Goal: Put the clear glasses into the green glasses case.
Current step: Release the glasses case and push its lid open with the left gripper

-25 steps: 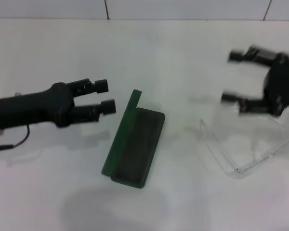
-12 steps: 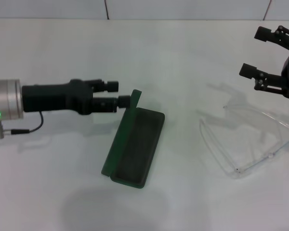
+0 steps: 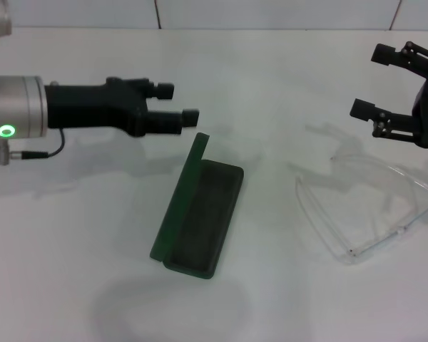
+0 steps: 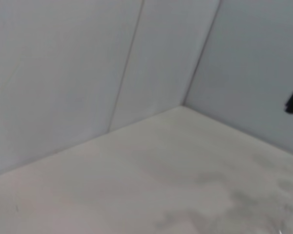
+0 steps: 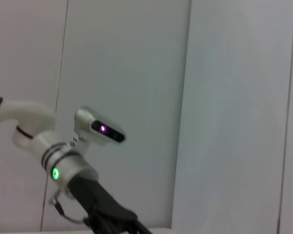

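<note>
Left gripper (image 3: 180,107): fingers wide apart, empty, hovering just beyond the case's raised lid.
Green case (image 3: 200,211): open on the table, centre, long axis running near to far.
Clear glasses (image 3: 371,206): on the table, right of the case, well apart.
Right gripper (image 3: 374,82): spread wide, empty, just beyond the glasses; the nearer arm for the pickup.

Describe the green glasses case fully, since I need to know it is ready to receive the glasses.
The green glasses case is a dark green, hard-looking rectangular clamshell with rounded corners. It lies open on the white table, its tray showing a dark lining and nothing inside. The lid stands up along the edge on the robot's left. The case is set at a slant, near the middle of the head view. Neither gripper touches it.
</note>
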Robot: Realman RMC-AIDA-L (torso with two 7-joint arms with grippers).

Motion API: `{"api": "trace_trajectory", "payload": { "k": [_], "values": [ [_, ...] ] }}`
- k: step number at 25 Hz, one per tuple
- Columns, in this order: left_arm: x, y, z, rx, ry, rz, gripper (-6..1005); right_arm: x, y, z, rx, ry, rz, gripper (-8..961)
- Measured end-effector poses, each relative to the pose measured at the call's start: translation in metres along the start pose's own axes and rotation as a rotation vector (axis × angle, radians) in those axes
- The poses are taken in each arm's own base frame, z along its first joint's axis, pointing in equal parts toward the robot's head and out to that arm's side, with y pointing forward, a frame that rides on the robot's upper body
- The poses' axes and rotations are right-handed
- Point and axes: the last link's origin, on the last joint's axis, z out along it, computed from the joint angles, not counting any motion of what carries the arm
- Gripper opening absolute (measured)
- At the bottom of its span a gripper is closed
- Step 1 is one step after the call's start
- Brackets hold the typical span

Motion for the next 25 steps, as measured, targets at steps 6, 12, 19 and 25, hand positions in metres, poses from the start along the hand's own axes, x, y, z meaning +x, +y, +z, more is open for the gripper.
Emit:
{"api": "trace_trajectory", "payload": {
  "k": [6, 12, 19, 25],
  "values": [
    [-0.002, 0.022, -0.016, 0.021, -0.068, -0.089, 830, 0.002, -0.003, 0.000, 0.016, 0.016, -0.001, 855],
    [-0.025, 0.023, -0.008, 0.089, -0.175, -0.214, 827, 0.000, -0.004, 0.002, 0.010, 0.016, -0.011, 855],
    [-0.033, 0.030, 0.005, 0.103, -0.240, -0.237, 824, 0.000, -0.002, 0.014, -0.035, 0.027, -0.017, 855],
    [-0.037, 0.033, 0.005, 0.103, -0.268, -0.241, 821, 0.000, -0.001, 0.019, -0.053, 0.027, -0.018, 855]
  ]
}}
